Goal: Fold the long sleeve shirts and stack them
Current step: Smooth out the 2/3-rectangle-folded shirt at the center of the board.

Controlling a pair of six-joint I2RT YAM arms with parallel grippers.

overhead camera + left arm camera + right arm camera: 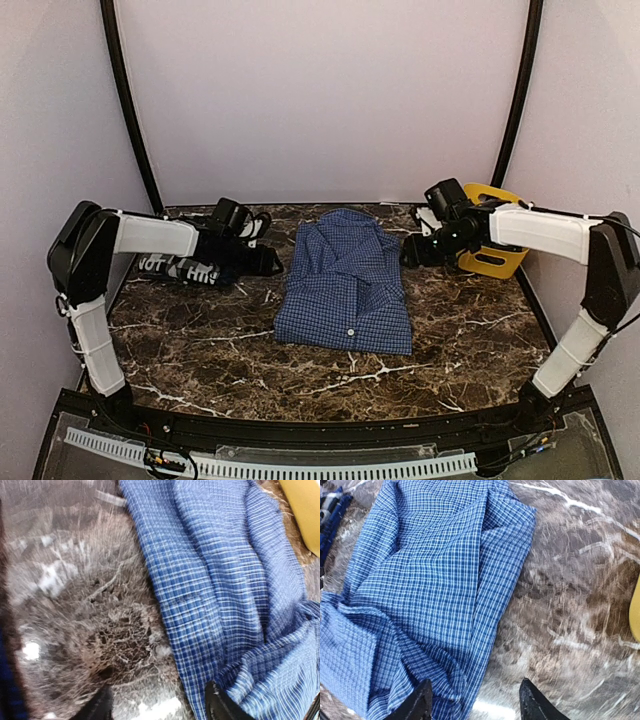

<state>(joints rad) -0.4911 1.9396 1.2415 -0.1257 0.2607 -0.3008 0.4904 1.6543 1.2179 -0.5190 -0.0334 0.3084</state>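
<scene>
The blue fine-check shirt lies folded in the middle of the marble table, collar toward the back. The black-and-white plaid shirt sits folded at the back left, partly under my left arm. My left gripper is at the blue shirt's upper left edge. In the left wrist view it is open, one finger over the shirt's edge, the other over bare table. My right gripper is at the upper right edge, open, straddling the cloth's border with nothing gripped.
A yellow plastic bin stands at the back right, just behind my right wrist; it also shows as the yellow bin in the left wrist view. Grey walls and black poles enclose the table.
</scene>
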